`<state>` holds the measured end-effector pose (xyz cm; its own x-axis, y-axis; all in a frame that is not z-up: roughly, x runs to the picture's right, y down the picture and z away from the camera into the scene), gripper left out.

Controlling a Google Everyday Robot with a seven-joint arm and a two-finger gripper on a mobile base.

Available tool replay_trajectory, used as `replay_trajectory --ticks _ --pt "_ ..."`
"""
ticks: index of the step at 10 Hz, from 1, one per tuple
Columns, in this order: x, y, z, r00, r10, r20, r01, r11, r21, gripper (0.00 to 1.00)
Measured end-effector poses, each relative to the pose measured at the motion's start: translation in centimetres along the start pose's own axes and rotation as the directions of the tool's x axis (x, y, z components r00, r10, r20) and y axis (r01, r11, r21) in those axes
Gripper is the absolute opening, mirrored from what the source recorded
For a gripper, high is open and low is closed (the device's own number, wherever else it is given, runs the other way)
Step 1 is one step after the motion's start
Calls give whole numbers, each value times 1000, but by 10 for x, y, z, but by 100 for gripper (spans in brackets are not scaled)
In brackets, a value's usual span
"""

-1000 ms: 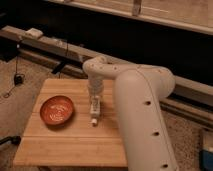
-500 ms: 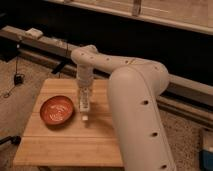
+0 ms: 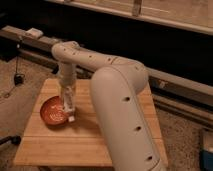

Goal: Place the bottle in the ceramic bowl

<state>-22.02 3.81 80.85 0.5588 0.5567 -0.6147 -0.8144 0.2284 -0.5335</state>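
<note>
The orange-red ceramic bowl (image 3: pixel 50 113) sits on the left part of a wooden table (image 3: pixel 60 145). My gripper (image 3: pixel 66 93) points down from the white arm (image 3: pixel 120 100), just above the bowl's right rim. It is shut on the slim whitish bottle (image 3: pixel 68 106). The bottle hangs almost upright below the gripper, neck down. Its capped end (image 3: pixel 72 119) is at the bowl's right edge, close to the table surface. I cannot tell whether the cap touches the bowl or the table.
The large white arm covers the right half of the table. A dark rail with a small white box (image 3: pixel 34 33) runs behind the table. Cables lie on the carpet at the left (image 3: pixel 15 80). A blue object (image 3: pixel 207 156) stands on the floor at the lower right.
My gripper has carried the bottle leftward from the table's middle to the bowl's right rim. The view has not shifted. The bowl has not moved on the table.
</note>
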Motion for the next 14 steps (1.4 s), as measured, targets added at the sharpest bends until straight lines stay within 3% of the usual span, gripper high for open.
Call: replay_trajectory --ticks 3,8,9,12,14 --pt "-15 30 10 992 -122 -28 122 992 -10 25" --pt "-19 41 5 983 -182 -13 182 983 5 74" --pt "-19 41 1 982 -187 -2 187 982 14 79" --pt "-23 46 -9 977 -209 39 207 978 39 80" --pt "-23 42 -10 978 -205 42 203 978 41 80"
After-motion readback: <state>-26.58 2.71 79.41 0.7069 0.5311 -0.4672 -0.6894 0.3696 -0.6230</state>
